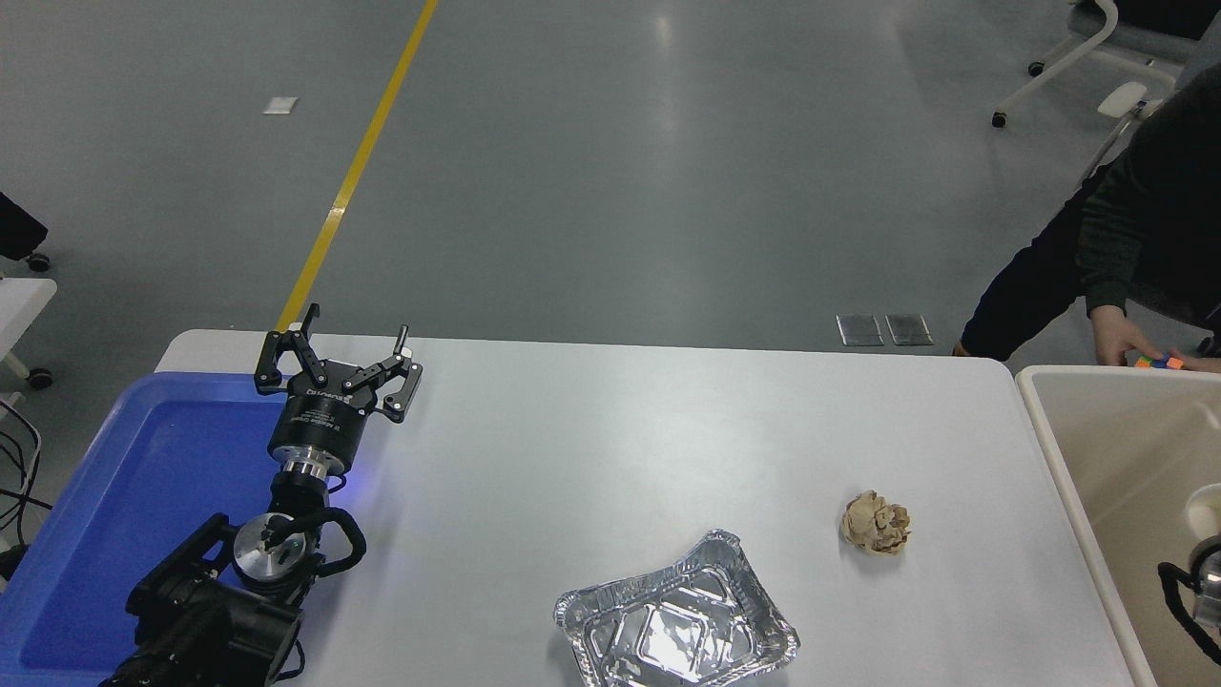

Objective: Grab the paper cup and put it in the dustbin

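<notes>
No paper cup can be made out inside dustbin (1054, 448), beside the right arm; grip state indeterminable. Left gripper (336, 355) is parked, fingers apart.

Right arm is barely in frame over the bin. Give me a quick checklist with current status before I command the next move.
1. Paper cup over the dustbin: cannot tell, only a pale patch shows at the right edge, inside the bin's outline.
2. Right gripper state: cannot tell, only a sliver of the arm shows.
3. Cup released: cannot tell.
4. Left gripper parked, open, by the blue tray: ok.
5. Person's hand close to the bin's far rim: not ok.
</notes>
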`<state>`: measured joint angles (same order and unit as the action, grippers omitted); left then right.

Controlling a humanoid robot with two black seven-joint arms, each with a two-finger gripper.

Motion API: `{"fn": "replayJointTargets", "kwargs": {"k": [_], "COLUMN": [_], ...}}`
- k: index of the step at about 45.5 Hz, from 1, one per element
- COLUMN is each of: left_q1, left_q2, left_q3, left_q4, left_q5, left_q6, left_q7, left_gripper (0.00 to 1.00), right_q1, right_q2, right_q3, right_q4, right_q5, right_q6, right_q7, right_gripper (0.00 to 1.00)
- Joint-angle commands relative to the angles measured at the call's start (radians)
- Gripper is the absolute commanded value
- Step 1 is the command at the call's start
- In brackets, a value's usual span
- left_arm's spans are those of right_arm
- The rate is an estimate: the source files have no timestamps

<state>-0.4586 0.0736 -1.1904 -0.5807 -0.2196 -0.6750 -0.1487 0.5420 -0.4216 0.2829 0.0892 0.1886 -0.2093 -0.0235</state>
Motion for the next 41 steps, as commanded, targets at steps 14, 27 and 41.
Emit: {"fn": "replayJointTargets", "kwargs": {"k": [14, 27, 41], "left_q1": [0.0, 0.0, 0.0], "left_q2": [0.0, 0.0, 0.0], "left_q3": [-0.002, -0.002, 0.0], "left_q4": [0.001, -0.001, -0.001], "left_q5": [0.0, 0.0, 0.0], "left_q6": [-0.002, -0.002, -0.002], "left_q7": [0.0, 0.0, 0.0], "left_gripper": [0.99, 0.99, 0.99], "right_q1": [0.131, 0.231, 0.433], "right_q2": [-0.032, -0.354, -0.536], "right_q3": [-0.016, -0.013, -0.065], "right_q4": [0.027, 0.536, 0.917], "right_q5": [-0.057, -0.145, -0.461], "right_q6": [0.004, 0.001, 0.001], "right_q7": [-0.003, -0.003, -0.013], "right_gripper": [1.0, 1.0, 1.0]}}
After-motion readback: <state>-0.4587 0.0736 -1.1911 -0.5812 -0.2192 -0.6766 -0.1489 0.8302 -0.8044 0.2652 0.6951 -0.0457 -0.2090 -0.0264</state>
